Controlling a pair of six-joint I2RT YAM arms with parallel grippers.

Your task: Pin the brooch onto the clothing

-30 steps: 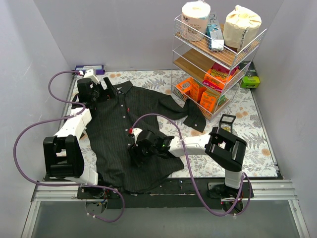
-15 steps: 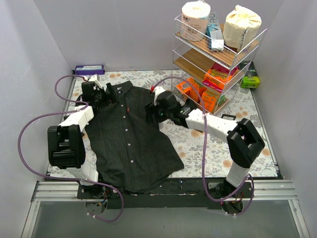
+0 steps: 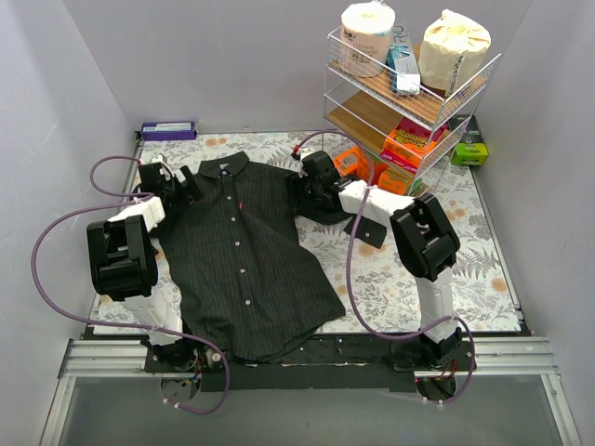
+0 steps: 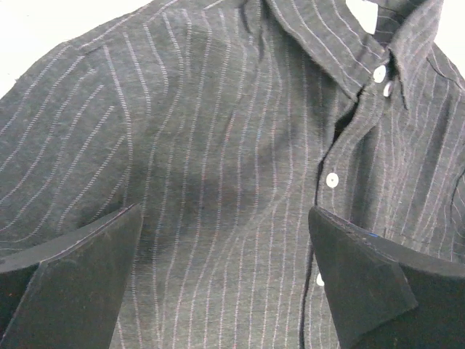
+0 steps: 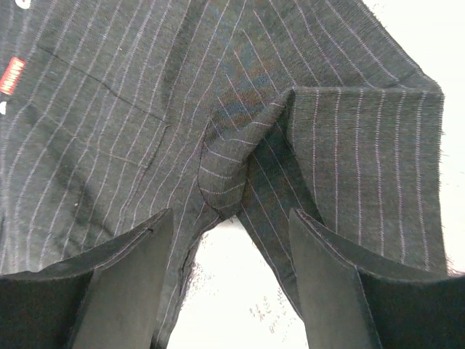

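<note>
Right gripper (image 5: 229, 218) moved from shirt (image 3: 242, 260) front to sleeve (image 5: 363, 167), jaws apart.

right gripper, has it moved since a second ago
Yes. The right gripper has moved from over the lower front of the shirt toward the far right, and is now at the shirt's upper right edge, close to the wire rack.

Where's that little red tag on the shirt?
From above, the red tag sits on the shirt, just right of the button row, below the collar.
</note>
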